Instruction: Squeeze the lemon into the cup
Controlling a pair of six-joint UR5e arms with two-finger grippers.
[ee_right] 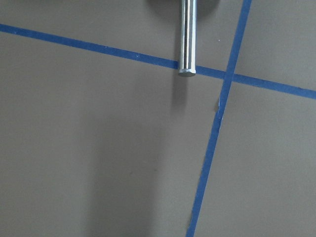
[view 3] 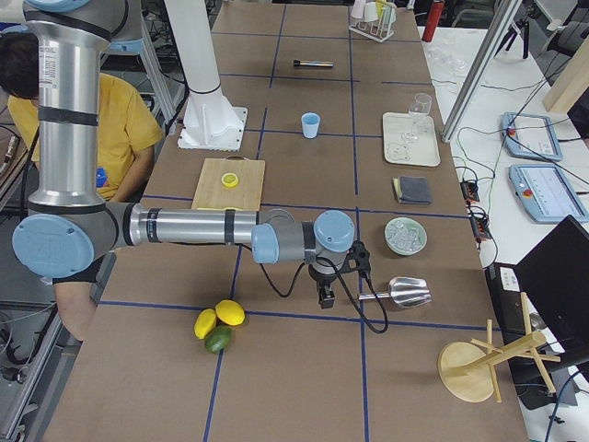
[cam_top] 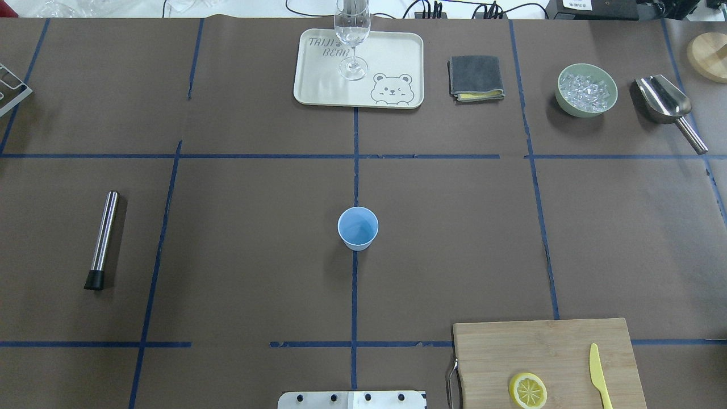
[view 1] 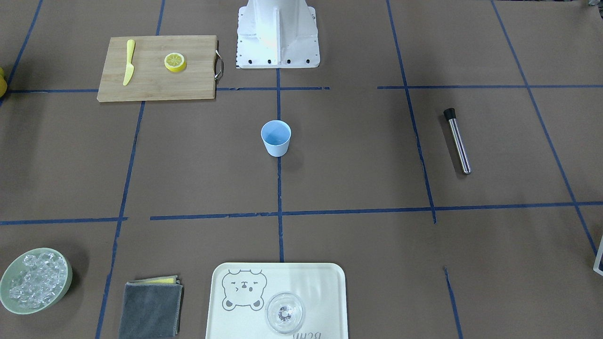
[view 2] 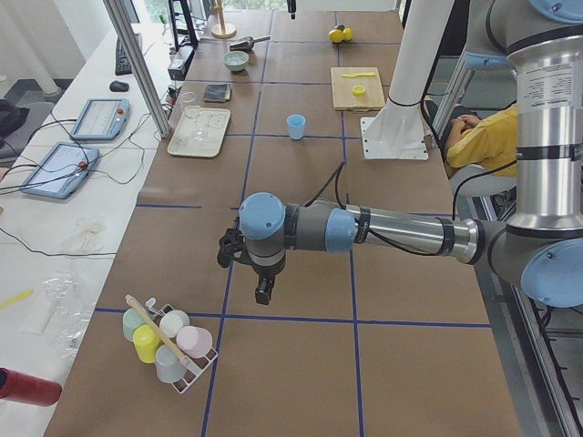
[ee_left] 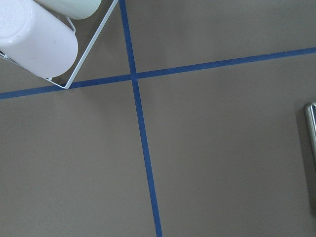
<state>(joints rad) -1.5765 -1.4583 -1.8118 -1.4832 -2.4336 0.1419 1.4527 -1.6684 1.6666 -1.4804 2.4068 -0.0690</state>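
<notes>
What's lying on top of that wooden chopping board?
A round yellow lemon slice, spoked face up, and a long yellow plastic knife lie apart on the wooden board. Whatever is under the slice, or under the board itself, is covered.

Cup [cam_top: 358, 228] in the middle of the table [cam_top: 255, 227]. Lemon [cam_top: 527, 390] on the board [cam_top: 511, 346], near right, knife [cam_top: 599, 378] beside it. Glass [cam_top: 352, 34] on the tray [cam_top: 318, 79], far side; cloth [cam_top: 475, 76] and bowl [cam_top: 585, 113] to its right. Rod [cam_top: 103, 238] at the left.

Opposite steep views, same cup [view 1: 276, 136]
</notes>
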